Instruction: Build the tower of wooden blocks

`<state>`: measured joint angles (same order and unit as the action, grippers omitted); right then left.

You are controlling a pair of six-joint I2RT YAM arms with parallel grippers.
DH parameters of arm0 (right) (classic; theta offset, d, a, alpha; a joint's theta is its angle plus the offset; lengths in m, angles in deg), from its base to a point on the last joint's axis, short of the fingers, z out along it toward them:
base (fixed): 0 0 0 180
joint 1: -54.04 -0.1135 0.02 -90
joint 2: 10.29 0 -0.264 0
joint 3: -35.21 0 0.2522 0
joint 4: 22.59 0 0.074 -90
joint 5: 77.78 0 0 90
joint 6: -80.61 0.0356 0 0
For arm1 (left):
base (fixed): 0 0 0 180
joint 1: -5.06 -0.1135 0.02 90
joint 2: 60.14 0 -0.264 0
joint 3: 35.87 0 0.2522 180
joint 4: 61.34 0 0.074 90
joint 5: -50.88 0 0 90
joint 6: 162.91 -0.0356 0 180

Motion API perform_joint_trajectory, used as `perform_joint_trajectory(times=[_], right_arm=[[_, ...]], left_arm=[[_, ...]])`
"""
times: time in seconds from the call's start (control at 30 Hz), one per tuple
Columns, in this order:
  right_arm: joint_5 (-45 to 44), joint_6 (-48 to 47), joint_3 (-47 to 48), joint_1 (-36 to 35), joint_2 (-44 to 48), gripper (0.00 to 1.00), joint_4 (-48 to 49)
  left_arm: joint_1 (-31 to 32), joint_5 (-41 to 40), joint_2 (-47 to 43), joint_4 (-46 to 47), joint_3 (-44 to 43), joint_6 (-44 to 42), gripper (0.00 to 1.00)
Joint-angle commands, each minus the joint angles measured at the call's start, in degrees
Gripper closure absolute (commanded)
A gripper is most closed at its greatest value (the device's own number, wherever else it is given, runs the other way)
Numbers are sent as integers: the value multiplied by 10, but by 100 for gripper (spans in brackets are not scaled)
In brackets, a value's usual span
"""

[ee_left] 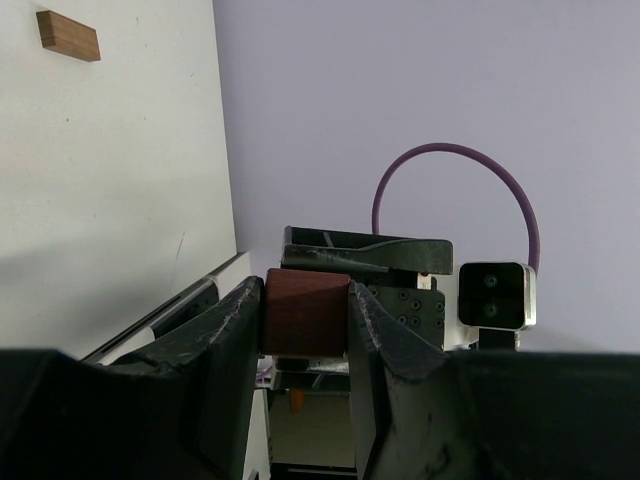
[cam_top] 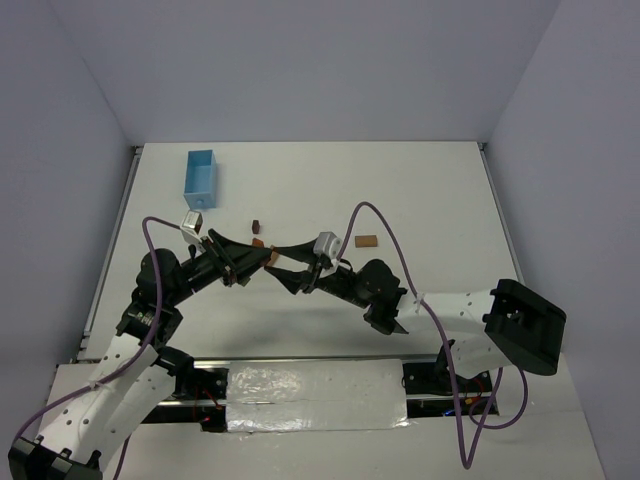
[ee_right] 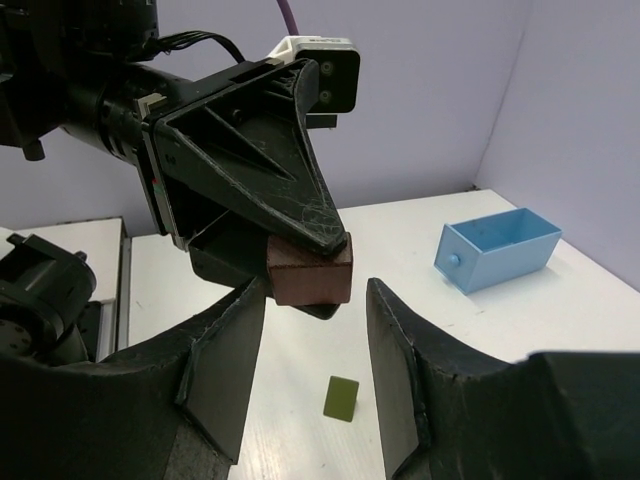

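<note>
While the left gripper [ee_left: 306,300] pinches a red-brown block [ee_left: 300,322] in mid-air above the table [cam_top: 420,190], the right gripper [ee_right: 317,300] has its fingers spread to either side of it, not touching. No tower stands yet: a tan block [cam_top: 367,241], a dark cube [cam_top: 257,226] and a green piece [ee_right: 341,398] lie apart below. Small, stiff and probably light, the smooth wood could twist or slip, so its flat free faces look the safest hold.
</note>
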<state>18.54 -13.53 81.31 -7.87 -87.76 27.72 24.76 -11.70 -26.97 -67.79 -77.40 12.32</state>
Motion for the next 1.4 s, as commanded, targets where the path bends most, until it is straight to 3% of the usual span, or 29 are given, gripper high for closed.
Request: perform_joint_trajectory(times=[0.0,0.27,0.37,0.5,0.77,0.87,0.93,1.03,1.07,1.13,1.17,1.27,1.37], right_arm=[[6,-5,26,-5,8,48,21],[14,-2,30,-4,0,65,23],[16,4,32,-4,-4,66,26],[16,10,35,-4,-10,58,29],[17,11,39,-5,-8,65,29],[20,12,41,-5,-11,70,27],[23,16,45,-4,-13,84,25],[20,22,50,-6,-17,93,15],[18,25,49,-4,-17,94,15],[14,29,41,-4,-16,95,18],[11,32,38,-4,-14,95,20],[4,33,28,-4,-10,95,16],[-6,33,26,-5,-10,96,-4]], left_arm=[[2,13,-1,38,-8,-10,97],[2,15,1,42,-5,-7,96],[2,16,1,45,-3,-4,94],[2,16,1,48,0,-2,93],[2,17,2,49,2,-3,92],[2,17,1,53,4,0,90],[2,16,1,53,6,0,87],[2,14,0,57,6,1,72],[2,13,-1,56,5,0,59],[2,12,-3,52,4,-2,42],[2,11,-2,50,3,-3,26],[2,6,1,23,-9,-17,3],[2,-12,8,-31,-39,-52,1]])
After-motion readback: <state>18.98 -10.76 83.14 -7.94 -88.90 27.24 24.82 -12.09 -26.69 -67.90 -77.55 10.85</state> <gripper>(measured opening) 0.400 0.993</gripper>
